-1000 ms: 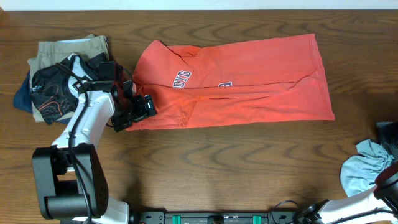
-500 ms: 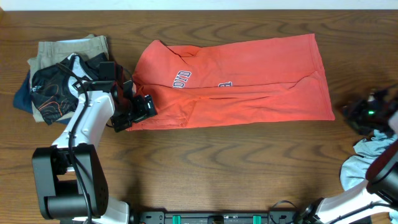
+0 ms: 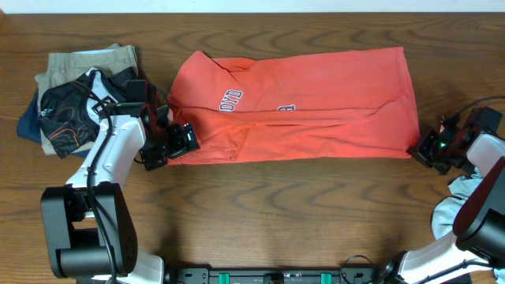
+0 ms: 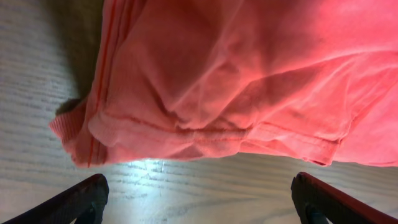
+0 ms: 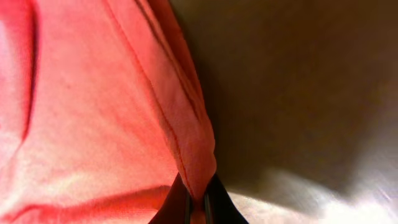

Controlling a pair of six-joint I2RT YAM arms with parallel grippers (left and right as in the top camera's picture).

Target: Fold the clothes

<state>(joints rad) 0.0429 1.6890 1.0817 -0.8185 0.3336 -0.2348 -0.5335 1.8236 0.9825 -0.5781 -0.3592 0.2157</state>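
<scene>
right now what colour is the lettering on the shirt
The lettering is white on the coral-red T-shirt, clearest in the overhead view.

Left end effector [image 3: 183, 140] spread wide, right end effector [image 5: 196, 200] clamped on T-shirt [image 3: 316, 102]

Looking like a robotics lab bench; showing a wood-grain table [image 3: 316, 213] with a left arm [image 3: 118, 150], a right arm [image 3: 483, 217] and a black rail [image 3: 268, 276]; holding a laundry pile [image 3: 79, 99].

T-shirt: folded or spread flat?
Partly folded: a long flap of the T-shirt lies over its chest, hiding most of the lettering.
</scene>
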